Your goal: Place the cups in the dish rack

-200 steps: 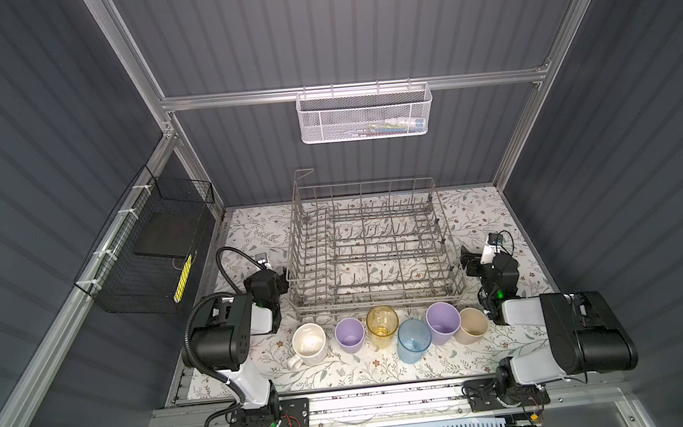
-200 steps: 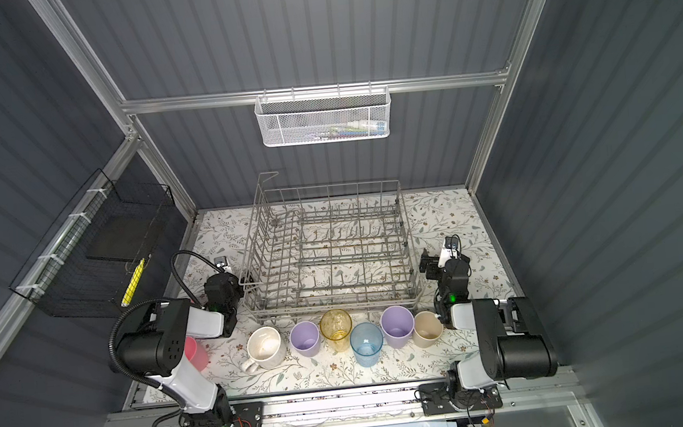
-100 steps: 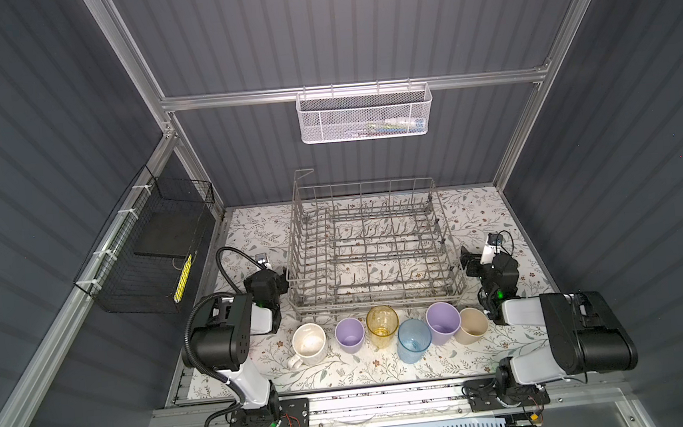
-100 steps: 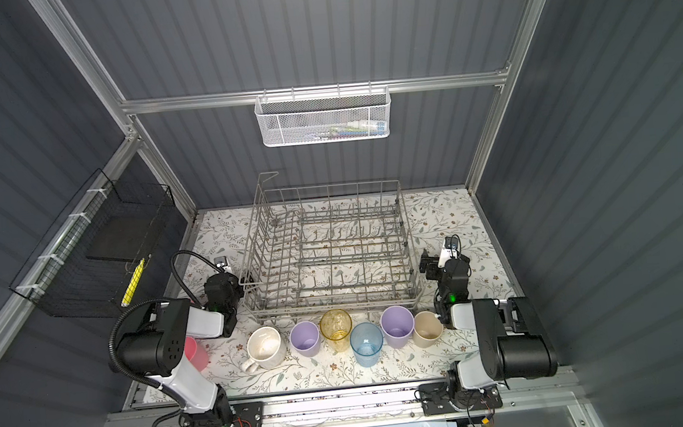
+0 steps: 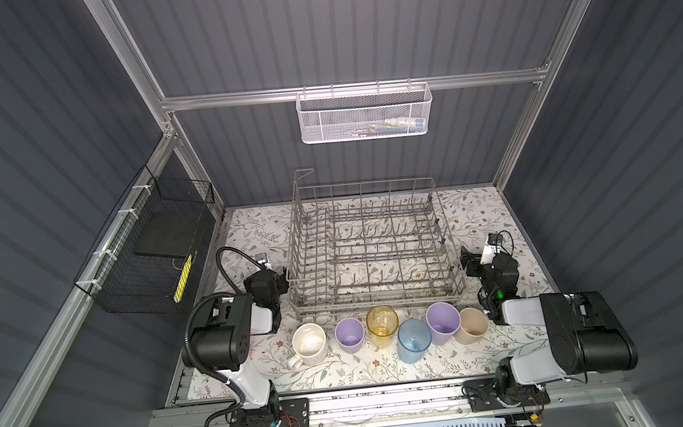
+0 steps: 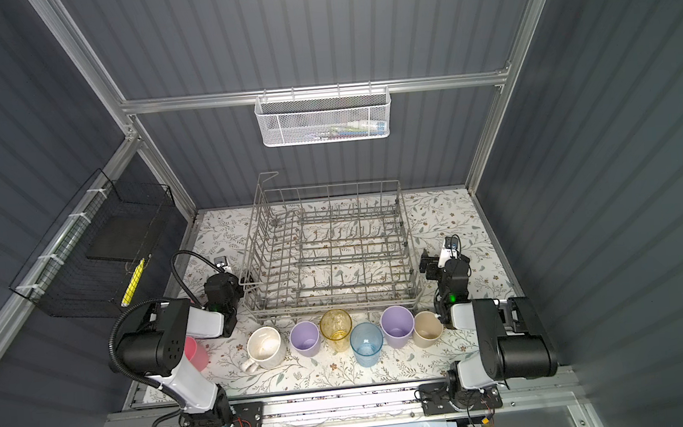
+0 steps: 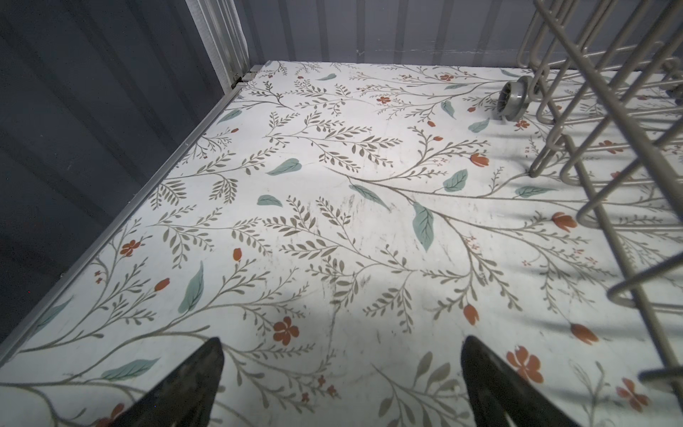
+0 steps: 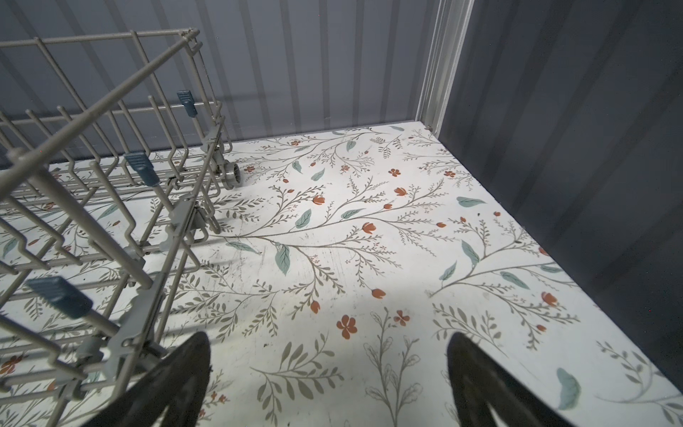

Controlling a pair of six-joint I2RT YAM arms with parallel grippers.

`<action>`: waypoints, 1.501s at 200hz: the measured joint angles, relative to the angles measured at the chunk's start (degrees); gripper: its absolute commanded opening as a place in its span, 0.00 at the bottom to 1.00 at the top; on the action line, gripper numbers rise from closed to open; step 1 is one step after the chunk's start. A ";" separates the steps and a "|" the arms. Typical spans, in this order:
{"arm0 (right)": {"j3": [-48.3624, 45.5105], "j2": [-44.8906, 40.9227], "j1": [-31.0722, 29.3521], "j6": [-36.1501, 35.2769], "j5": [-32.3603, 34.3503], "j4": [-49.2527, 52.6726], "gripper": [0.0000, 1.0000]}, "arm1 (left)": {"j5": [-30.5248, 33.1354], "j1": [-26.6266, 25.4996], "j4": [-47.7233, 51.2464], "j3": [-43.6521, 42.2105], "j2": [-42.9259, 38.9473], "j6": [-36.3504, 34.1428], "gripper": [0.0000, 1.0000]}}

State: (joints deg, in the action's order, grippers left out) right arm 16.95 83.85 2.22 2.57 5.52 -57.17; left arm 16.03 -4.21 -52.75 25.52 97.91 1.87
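Observation:
The grey wire dish rack (image 5: 376, 303) stands mid-table and holds nothing in both top views. In front of it stand, in a row, a cream handled mug (image 5: 309, 344), a lilac cup (image 5: 350, 335), a clear yellow tumbler (image 5: 382, 326), a clear blue tumbler (image 5: 414, 340), a second lilac cup (image 5: 443, 328) and a beige cup (image 5: 470, 325). A pink cup (image 6: 196, 353) peeks out behind the left arm. My left gripper (image 7: 342, 339) hovers open over bare table beside the rack's left wall. My right gripper (image 8: 329, 336) is open beside the right wall. Neither wrist view shows a cup.
A white mesh basket (image 5: 365, 114) hangs on the back wall and a black wire basket (image 5: 155, 254) on the left wall. Dark panels close in the floral table (image 5: 344, 373) on three sides. Small rack wheels (image 7: 512, 98) (image 8: 231, 179) rest on the table.

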 measured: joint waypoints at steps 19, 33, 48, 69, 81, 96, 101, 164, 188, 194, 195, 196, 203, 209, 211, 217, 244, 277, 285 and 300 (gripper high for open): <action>-0.02 0.00 0.00 0.00 0.00 0.00 0.99 | 0.00 0.00 0.00 0.00 0.00 0.00 1.00; -0.02 0.00 0.00 0.00 0.02 -0.02 0.99 | 0.00 0.00 -0.02 0.00 0.00 0.00 1.00; 0.00 -0.15 0.00 0.11 0.26 0.28 0.99 | 0.20 0.00 0.24 0.00 -0.15 0.00 1.00; 0.20 -2.47 0.00 0.42 0.57 3.06 0.99 | 0.70 0.00 4.22 0.70 -2.43 0.00 1.00; 0.92 -4.13 0.00 0.46 0.92 4.81 0.99 | 1.16 0.00 6.78 1.42 -4.81 0.02 1.00; 2.01 -5.79 0.00 0.68 1.38 6.45 0.99 | 2.03 0.00 9.14 2.47 -7.74 0.04 1.00; 2.40 -6.25 0.00 0.85 1.51 7.15 0.99 | 2.21 0.00 9.81 2.80 -8.55 0.07 1.00; 4.90 -15.47 0.00 2.91 4.17 18.32 0.99 | 4.17 0.00 23.78 10.51 -19.32 3.15 0.99; 6.64 -19.61 0.00 4.13 4.96 22.80 0.99 | 6.12 -0.04 31.85 16.59 -21.70 5.60 0.98; 7.08 -20.50 0.00 4.55 5.09 23.71 0.99 | 7.02 -0.22 34.49 18.53 -21.99 6.36 0.98; 7.08 -20.50 0.00 4.55 5.09 23.71 0.99 | 7.17 -0.24 35.23 19.02 -22.05 6.47 0.98; 7.26 -20.81 0.00 4.59 5.11 23.98 0.99 | 7.37 -0.26 35.87 19.37 -22.08 6.62 0.98; 7.87 -21.86 0.00 4.96 5.20 24.96 0.99 | 8.44 -0.48 38.77 21.84 -22.21 7.50 0.97; 8.22 -22.64 0.00 5.18 5.22 25.62 0.99 | 9.42 -0.76 41.53 23.76 -22.27 8.26 0.96; 8.33 -22.91 0.00 5.20 5.22 25.83 0.99 | 9.60 -0.83 42.07 24.15 -22.27 8.44 0.96; 8.52 -23.39 0.00 5.42 5.20 26.10 0.99 | 10.91 -1.29 45.83 26.32 -22.27 9.53 0.94; 8.74 -24.24 0.00 6.54 5.14 27.85 0.99 | 16.22 -3.67 60.54 34.47 -22.14 14.29 0.93; 9.14 -23.17 0.00 7.76 4.63 29.90 0.99 | 19.80 -5.62 76.65 39.34 -21.94 21.16 0.90; 9.29 -22.91 0.00 7.93 4.33 30.23 0.99 | 19.87 -5.62 79.67 39.30 -21.94 22.27 0.89; 9.44 -22.60 0.00 8.26 3.87 30.64 0.99 | 19.82 -5.60 84.02 38.75 -22.03 23.76 0.89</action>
State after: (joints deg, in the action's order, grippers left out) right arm 26.39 61.25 2.22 10.83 9.39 -26.52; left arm 35.86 -9.80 31.27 64.27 75.88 25.63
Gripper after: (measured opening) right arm 0.989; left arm 0.891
